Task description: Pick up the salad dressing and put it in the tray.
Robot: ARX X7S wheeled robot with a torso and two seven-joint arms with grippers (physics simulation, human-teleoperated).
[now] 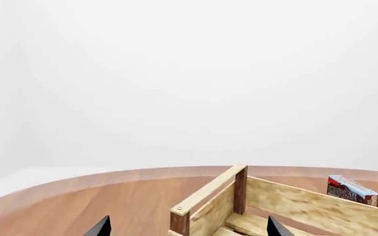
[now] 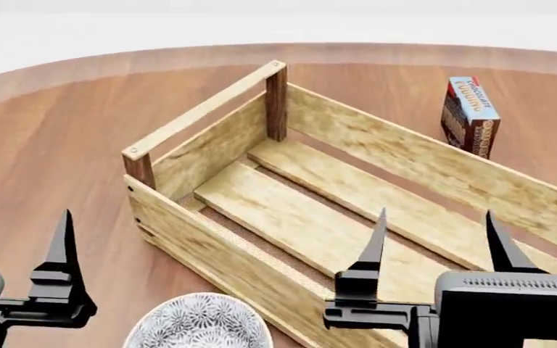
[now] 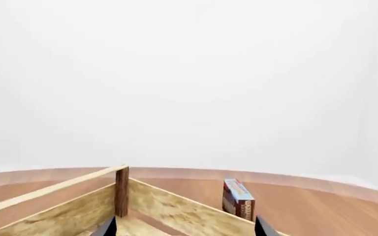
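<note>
Right gripper [image 2: 434,243]: two black tapered fingers point up and forward, spread wide apart, nothing between them. It hovers over the near-right part of the large open crate of pale wooden slats with dark brown corner posts [image 2: 211,145]; the fingertips stand above the crate's floor slats.

Left gripper [image 2: 63,254]: one black finger shows in head view, upright, outside the crate's near-left wall; both tips [image 1: 185,227] in its wrist view stand wide apart and hold nothing.

Crate's long axis runs from the left gripper's far side toward the right, past the right gripper.

Salad dressing: not visible in any view.

Upright blue-and-red carton [image 2: 469,116] stands beyond the crate's far wall, ahead of the right gripper. White patterned bowl [image 2: 196,322] sits between the grippers, touching or just beside the crate's near wall; cannot tell which.
</note>
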